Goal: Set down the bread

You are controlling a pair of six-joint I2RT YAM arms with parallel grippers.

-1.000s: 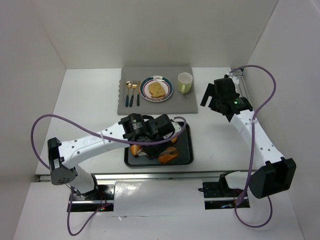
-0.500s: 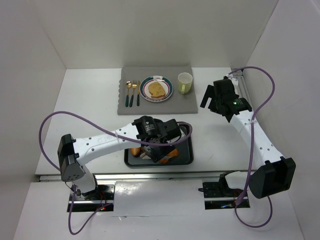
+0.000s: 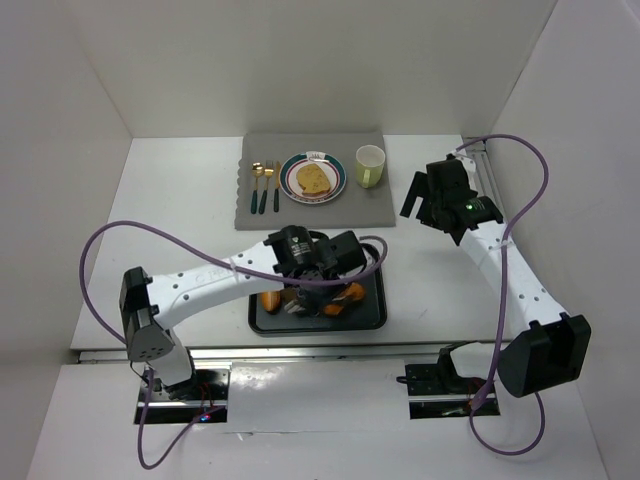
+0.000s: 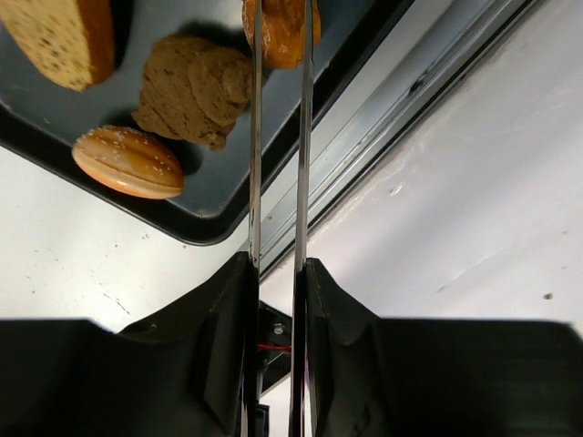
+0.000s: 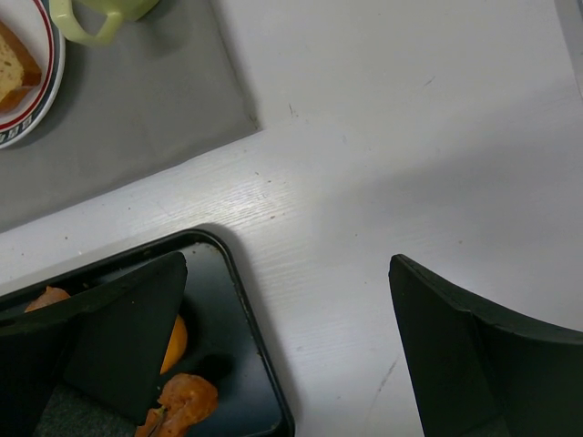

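A dark tray (image 3: 375,310) near the front edge holds several breads. In the left wrist view these are a tan slice (image 4: 64,36), a brown lump (image 4: 196,86), a sesame bun (image 4: 127,162) and an orange pastry (image 4: 281,27). My left gripper (image 3: 335,285) (image 4: 278,273) is shut on thin metal tongs (image 4: 256,137). The tongs' tips sit either side of the orange pastry (image 3: 345,297). A bread slice (image 3: 313,178) lies on the striped plate (image 3: 285,180). My right gripper (image 3: 425,200) (image 5: 291,346) is open and empty above the table, right of the tray.
A grey mat (image 3: 370,205) at the back carries the plate, a pale green mug (image 3: 370,165) and gold cutlery (image 3: 265,185). White walls close in the table on three sides. A metal rail runs along the front edge, close to the tray.
My left gripper has hardly moved, and still sits over the orange pastry in the tray. The right arm has not moved.
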